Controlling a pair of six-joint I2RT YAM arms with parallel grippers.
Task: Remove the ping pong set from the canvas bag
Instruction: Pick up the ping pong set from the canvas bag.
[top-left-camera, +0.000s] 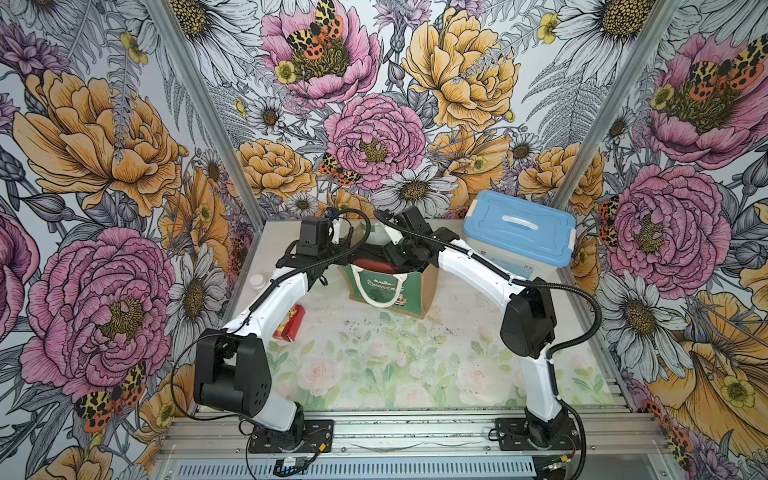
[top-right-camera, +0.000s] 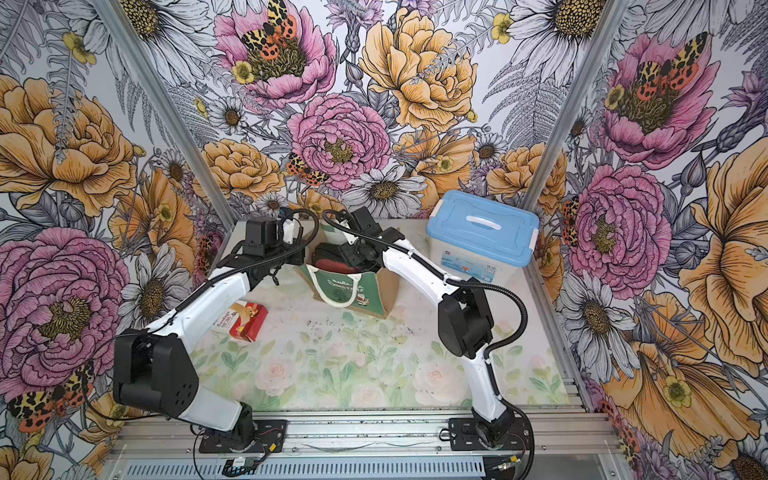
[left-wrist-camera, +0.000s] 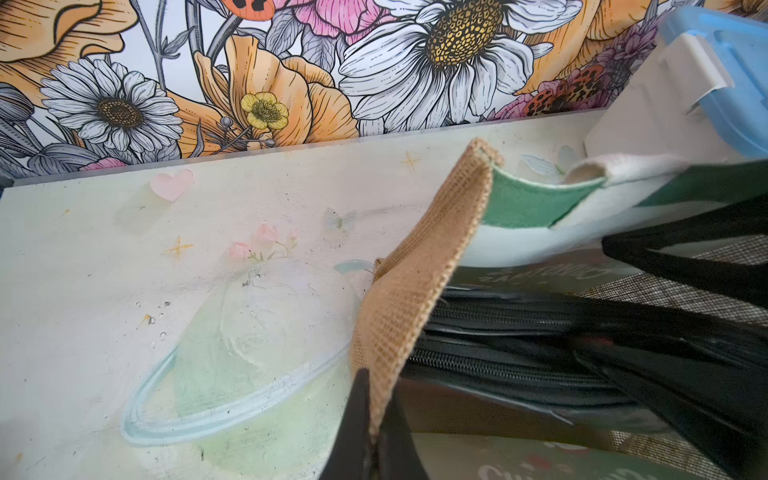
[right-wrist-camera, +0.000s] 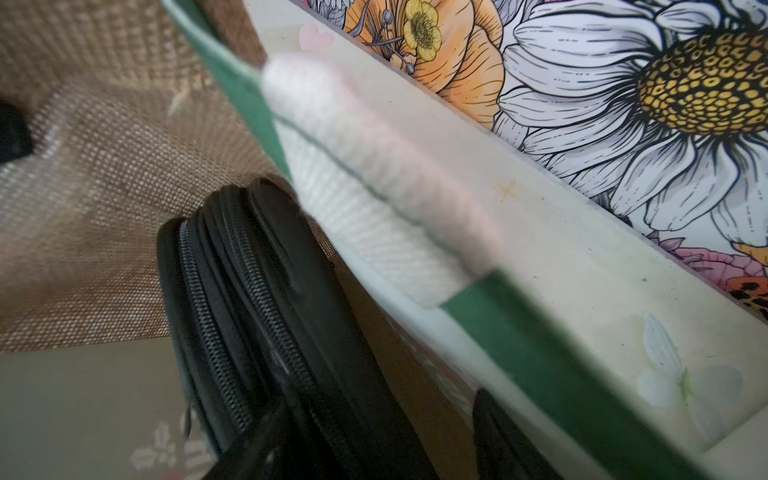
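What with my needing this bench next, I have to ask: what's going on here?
The left gripper is shut on the burlap side rim of a canvas bag that stands at the back of the table, apparently steadying it. The right gripper reaches into the bag with its jaws astride a black zippered ping pong case; whether it grips yet is unclear. The case is still in the bag, its top poking out.

Both top views look steeply down from above the arm bases (top-left-camera: 291, 432) toward the back wall (top-left-camera: 374, 124), sharing the whole bench (top-left-camera: 374, 336). Both wrist cameras sit close at the canvas bag (left-wrist-camera: 415, 291), sharing its black zipped case (right-wrist-camera: 249, 311).
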